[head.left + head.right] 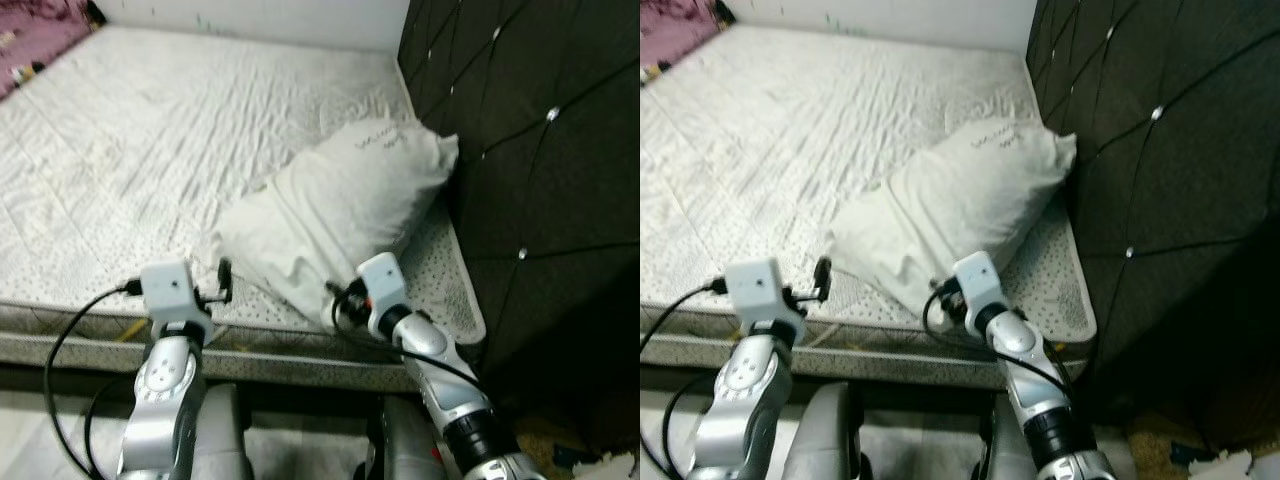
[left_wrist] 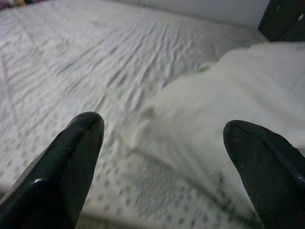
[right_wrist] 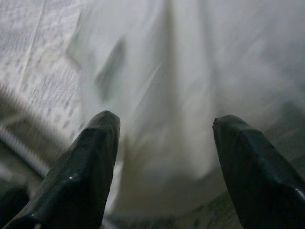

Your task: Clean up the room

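A white pillow (image 1: 345, 205) lies aslant on the bare mattress (image 1: 150, 150), its far end against the dark tufted headboard (image 1: 530, 150). My right gripper (image 3: 164, 157) is open at the pillow's near end by the mattress edge, the pillow (image 3: 190, 95) spreading wide between its fingers. My left gripper (image 2: 164, 162) is open just left of the pillow's near corner (image 2: 190, 124), low over the mattress. In the head views the left wrist block (image 1: 170, 290) and right wrist block (image 1: 380, 285) sit at the bed's near edge.
The headboard (image 1: 1140, 130) rises along the right side of the bed. A purple cloth (image 1: 35, 30) lies at the far left corner. A white wall (image 1: 260, 15) runs behind the bed. Crumpled white paper (image 1: 610, 465) lies on the floor at right.
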